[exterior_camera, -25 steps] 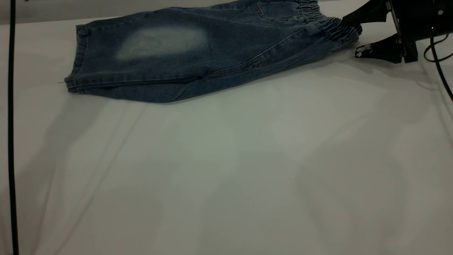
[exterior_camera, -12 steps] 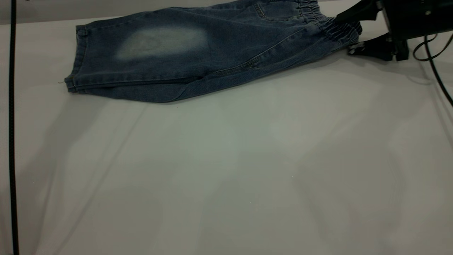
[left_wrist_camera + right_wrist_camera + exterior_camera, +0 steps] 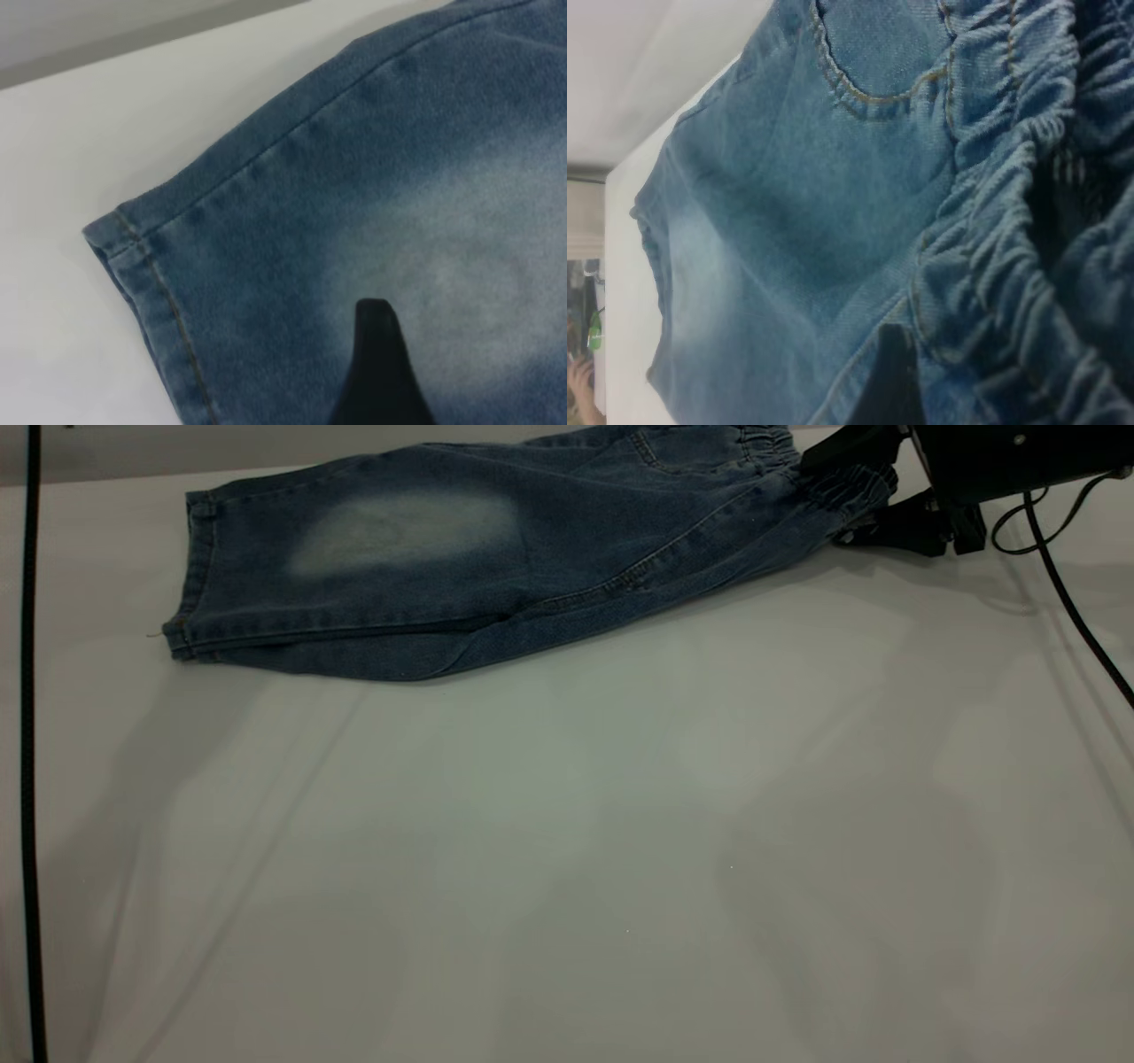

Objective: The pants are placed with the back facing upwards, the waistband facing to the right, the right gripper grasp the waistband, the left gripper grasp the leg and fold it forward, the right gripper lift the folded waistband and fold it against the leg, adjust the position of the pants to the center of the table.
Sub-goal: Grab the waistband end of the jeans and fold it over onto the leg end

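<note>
The pants (image 3: 496, 567), blue denim shorts, lie folded lengthwise at the far side of the table (image 3: 567, 850). The top leg with a pale patch (image 3: 403, 531) points left. The ruched waistband (image 3: 842, 487) is at the right end. My right gripper (image 3: 828, 500) is open with one finger above and one below the waistband, which bunches between them. The right wrist view shows the gathered waistband (image 3: 1010, 221) close up, with one finger (image 3: 890, 381) beside it. My left gripper (image 3: 376, 354) hovers over the pale patch near the leg hem (image 3: 151, 274); it is out of the exterior view.
A black cable (image 3: 31, 779) runs down the left edge of the exterior view. The right arm's cables (image 3: 1063, 593) trail over the table at the right. Bare table spreads in front of the shorts. A person's hand (image 3: 578, 376) shows beyond the table's far end.
The right gripper has slid left and farther back, so the waistband sits deeper between its fingers. The waistband end has shifted slightly with it. The leg end has barely moved.
</note>
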Robot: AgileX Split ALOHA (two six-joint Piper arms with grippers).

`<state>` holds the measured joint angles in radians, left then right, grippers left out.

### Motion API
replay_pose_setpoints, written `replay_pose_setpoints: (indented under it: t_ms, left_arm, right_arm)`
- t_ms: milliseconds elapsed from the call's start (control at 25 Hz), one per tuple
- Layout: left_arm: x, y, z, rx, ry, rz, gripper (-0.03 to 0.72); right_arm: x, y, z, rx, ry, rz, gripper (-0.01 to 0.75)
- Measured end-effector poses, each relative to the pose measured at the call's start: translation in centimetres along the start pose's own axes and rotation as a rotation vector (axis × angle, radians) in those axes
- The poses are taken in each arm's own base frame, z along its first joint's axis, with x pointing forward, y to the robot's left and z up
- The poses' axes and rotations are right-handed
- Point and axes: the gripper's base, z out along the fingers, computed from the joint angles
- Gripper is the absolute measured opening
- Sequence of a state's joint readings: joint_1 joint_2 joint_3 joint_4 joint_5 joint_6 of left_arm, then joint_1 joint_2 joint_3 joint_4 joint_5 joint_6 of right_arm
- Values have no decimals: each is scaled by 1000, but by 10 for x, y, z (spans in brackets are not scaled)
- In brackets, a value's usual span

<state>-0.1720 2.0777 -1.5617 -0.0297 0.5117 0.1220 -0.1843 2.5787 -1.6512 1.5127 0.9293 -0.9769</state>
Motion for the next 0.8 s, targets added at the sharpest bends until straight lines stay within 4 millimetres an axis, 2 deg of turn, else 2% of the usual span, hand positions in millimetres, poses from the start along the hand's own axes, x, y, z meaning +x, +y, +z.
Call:
replay_pose_setpoints:
  t_ms: [80,200,400,480,520,800]
  left_arm:
    - [0,0,0,0,0,0,464]
    - [0,0,0,0,0,0,464]
    - [-1,-6,0,7,-1,14,464]
    - [-1,-14,0,17,-2,49,464]
    - [-1,-19,0,23,-2,71,464]
    - [-15,-57,5,73,-9,158,464]
  right_arm:
    - [2,0,4,5,5,7,536]
    - [3,0,7,21,11,-4,461]
    - [4,1,7,16,16,-15,213]
    - [3,4,5,8,18,-48,99]
    - [2,6,4,7,19,-58,72]
    - [-8,34,-14,66,38,-167,60]
